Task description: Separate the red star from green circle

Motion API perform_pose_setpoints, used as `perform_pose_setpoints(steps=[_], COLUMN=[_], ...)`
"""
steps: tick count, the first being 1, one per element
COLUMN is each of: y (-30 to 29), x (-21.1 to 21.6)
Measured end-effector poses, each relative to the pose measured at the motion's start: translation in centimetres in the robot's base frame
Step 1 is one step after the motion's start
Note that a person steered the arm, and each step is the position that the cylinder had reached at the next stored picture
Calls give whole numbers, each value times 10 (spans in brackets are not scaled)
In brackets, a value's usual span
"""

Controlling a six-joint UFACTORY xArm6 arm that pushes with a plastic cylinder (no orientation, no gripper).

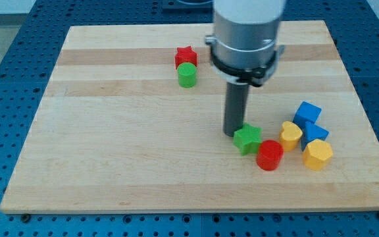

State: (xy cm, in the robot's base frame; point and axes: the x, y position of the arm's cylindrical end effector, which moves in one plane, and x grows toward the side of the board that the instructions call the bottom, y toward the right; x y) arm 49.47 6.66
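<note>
The red star (185, 56) sits near the view's top centre of the wooden board (110, 145). The green circle (187, 76) touches it just below. My tip (233, 133) is well to the lower right of that pair, right next to the upper left side of a green star (247, 139). The rod hangs from the grey arm body (245, 36) above.
A red cylinder (269, 156) lies just below and right of the green star. A yellow heart (291, 135), a yellow hexagon (318, 155) and two blue blocks (307, 114) (316, 132) cluster at the view's right.
</note>
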Motion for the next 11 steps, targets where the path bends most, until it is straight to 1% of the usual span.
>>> perform_pose_setpoints(steps=[1,2,3,4,5,6,7,8,9,10,11], y=[10,10,-21,-80,-96,-98,-107,-120,-144,-160,-120], x=[20,24,12,-12,-9,-6,-35,-88,-154,-190,-197])
